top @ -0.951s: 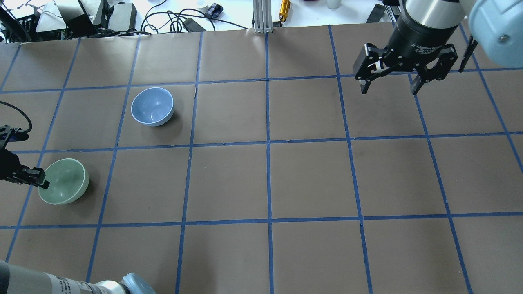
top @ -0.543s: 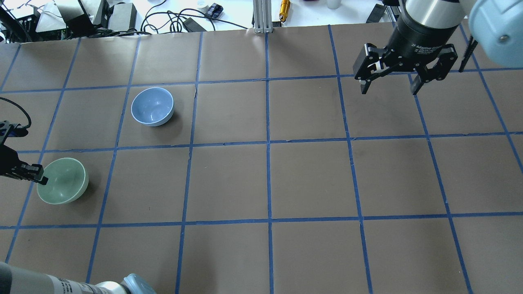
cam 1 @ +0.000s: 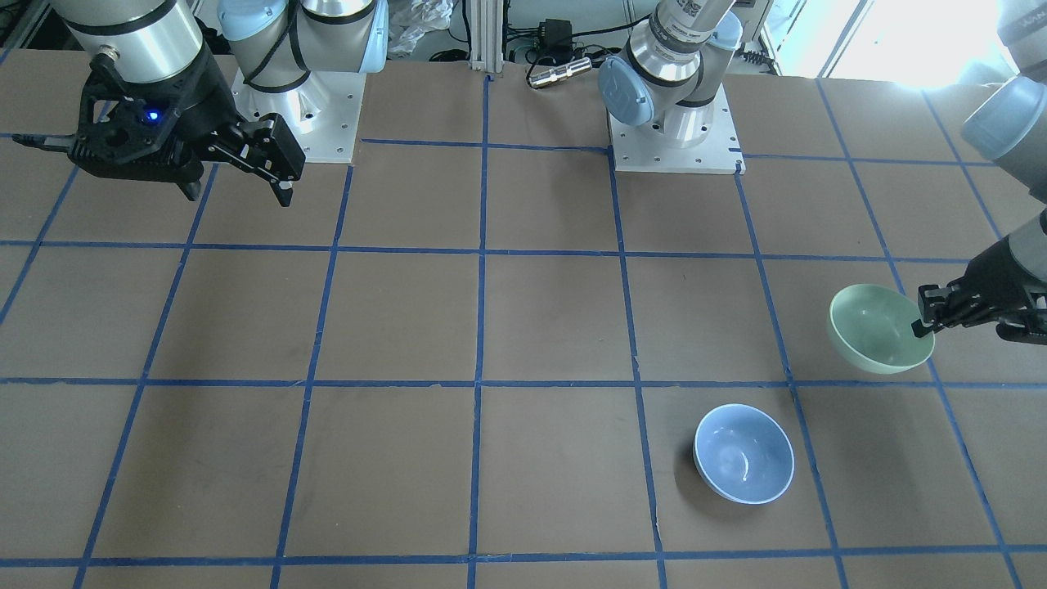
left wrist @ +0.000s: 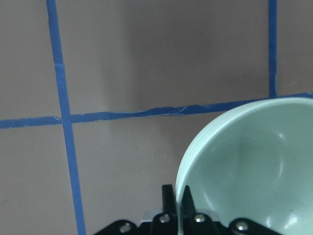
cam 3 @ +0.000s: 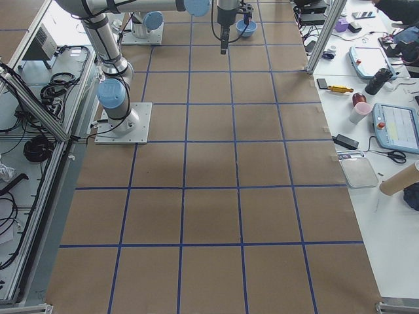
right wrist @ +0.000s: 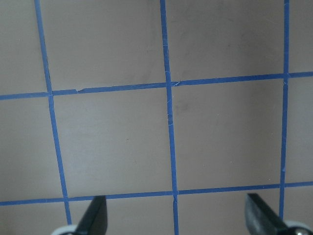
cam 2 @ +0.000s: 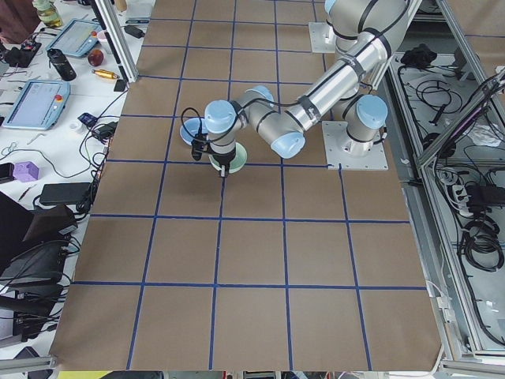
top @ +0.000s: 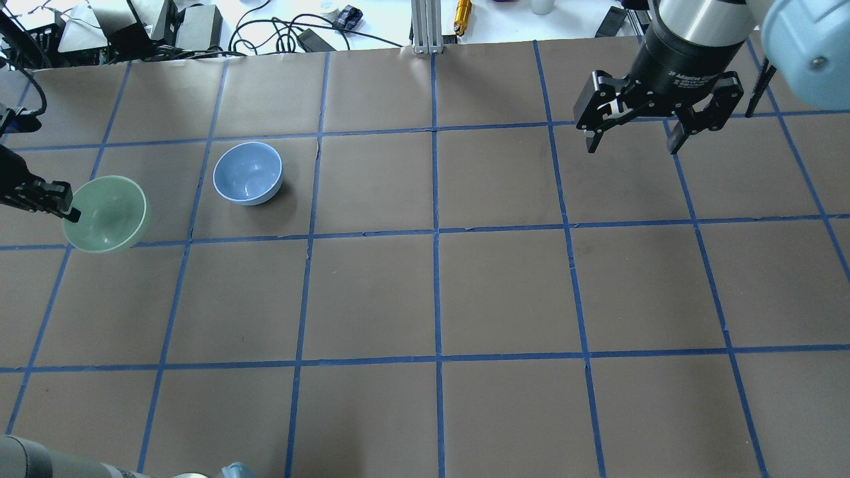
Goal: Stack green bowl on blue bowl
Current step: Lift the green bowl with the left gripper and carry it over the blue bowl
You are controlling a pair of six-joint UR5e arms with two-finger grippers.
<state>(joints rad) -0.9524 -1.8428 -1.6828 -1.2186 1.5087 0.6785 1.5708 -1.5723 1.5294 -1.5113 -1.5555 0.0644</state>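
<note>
Left wrist-mounted, left end effector (left wrist: pixel 179 196) pinching green bowl (left wrist: pixel 254 171), overhead adds blue bowl (top: pixel 247 172), right end effector (top: pixel 632 146) splayed

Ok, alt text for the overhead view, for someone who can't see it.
The robot's left hand grips the rim of a small pale-green glossy bowl at the left edge, apart from a small light-blue glossy bowl on the brown blue-taped table. The right hand hangs open, empty, upper right.
</note>
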